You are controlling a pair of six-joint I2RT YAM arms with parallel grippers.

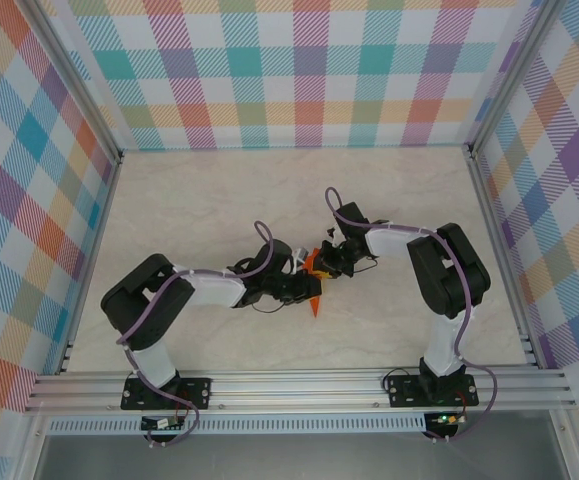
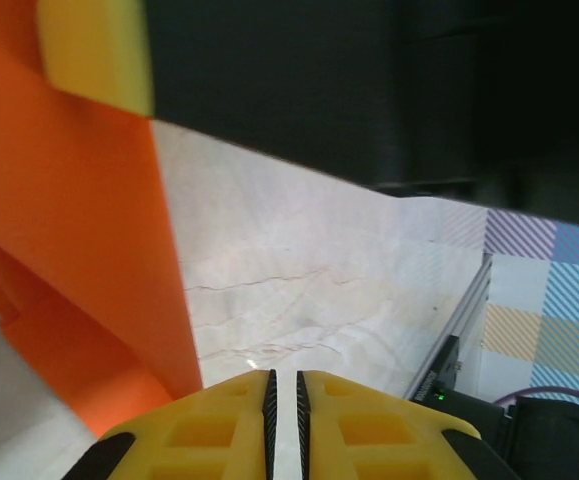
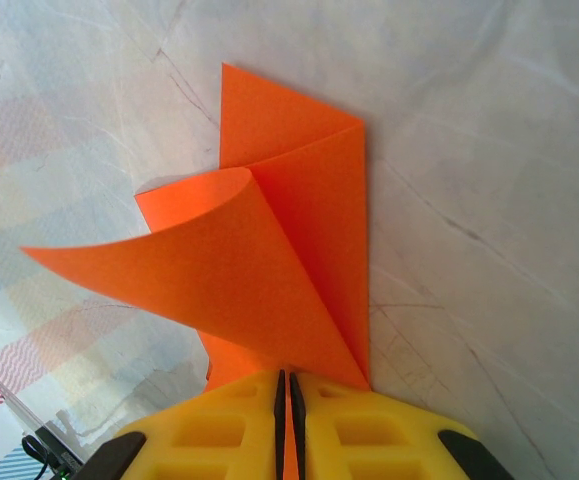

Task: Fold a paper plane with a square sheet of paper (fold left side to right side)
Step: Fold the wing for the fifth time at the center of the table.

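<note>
From above, the sheet of paper [image 1: 315,305] is largely covered by the left gripper [image 1: 304,283] and the right gripper [image 1: 327,262], and its folds are too small to be read. At the left wrist it is blurred and cut off leftward. At the right wrist its near corner is hidden between the fingers [image 3: 219,430].

Left arm [image 1: 204,292] and right arm [image 1: 409,245] bend inward, wrists nearly meeting. Left pincer [image 2: 283,388] fingers pressed almost together, slim gap. Right pincer [image 3: 286,388] faces it, not yet closed on orange paper [image 3: 269,260].
</note>
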